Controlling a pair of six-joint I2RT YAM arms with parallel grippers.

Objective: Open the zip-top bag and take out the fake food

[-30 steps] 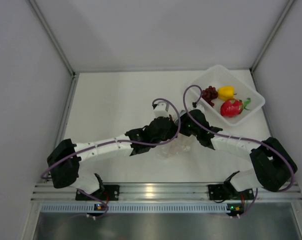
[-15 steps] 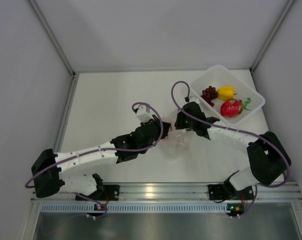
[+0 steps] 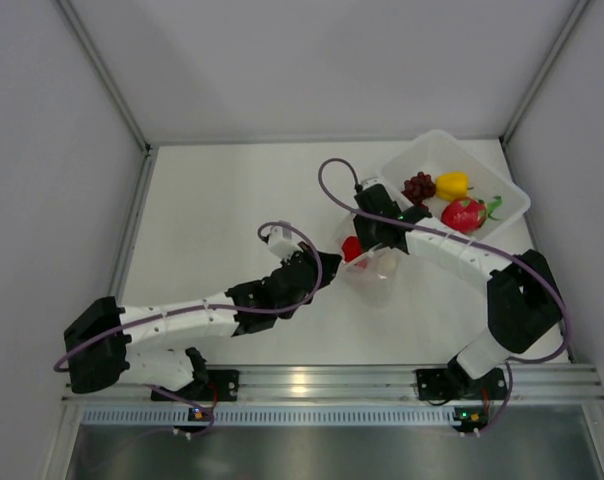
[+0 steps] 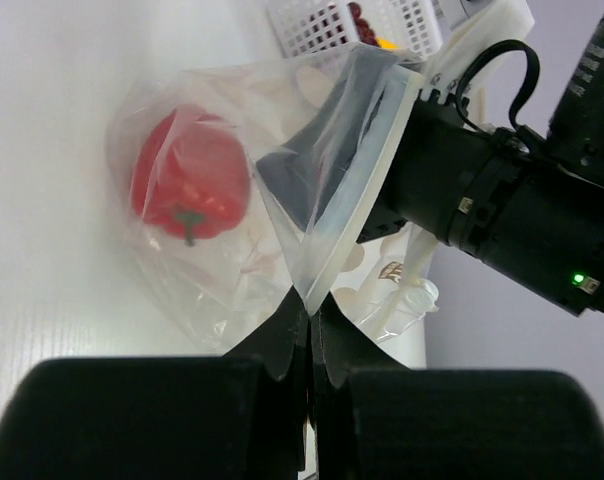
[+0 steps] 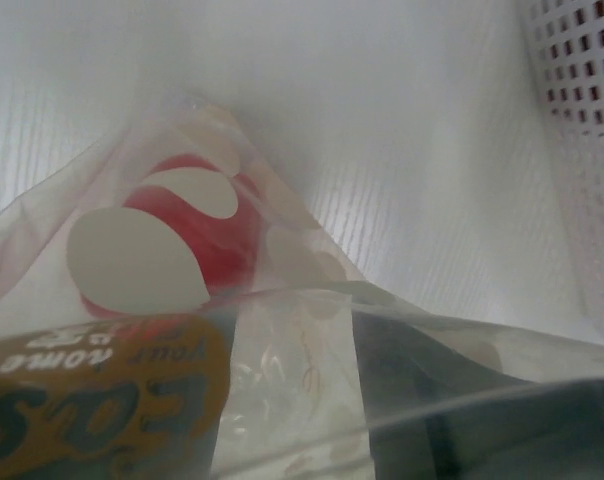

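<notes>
1. Centre of the top view, just right of the middle: the zip-top bag [image 3: 375, 270] lies on the white table [image 3: 222, 210], crumpled, between the two grippers.
2. One piece of fake food, the red pepper [image 3: 352, 248], is inside the bag at its left side. In the left wrist view it shows through the plastic at upper left [image 4: 190, 185], green stem downward.
3. Left gripper [image 4: 310, 318]: fingers clenched on a fold of the bag's edge at lower centre of its view, the plastic pulled up into a peak.
4. Right gripper [image 3: 372, 243]: at the bag's upper edge. A dark finger shows through the plastic inside the mouth, with the zip strip lying against the gripper body. It stands released, not grasping the film.
5. Right wrist view: the bag [image 5: 302, 380] fills the lower frame and the pepper [image 5: 222, 250] is blurred behind it.
6. Upper right of the top view: white tray [image 3: 487, 167], perforated walls, holding the grape bunch [image 3: 418, 187], yellow pepper [image 3: 452, 184] and pink-red fruit [image 3: 464, 215], just beside the right gripper.
</notes>
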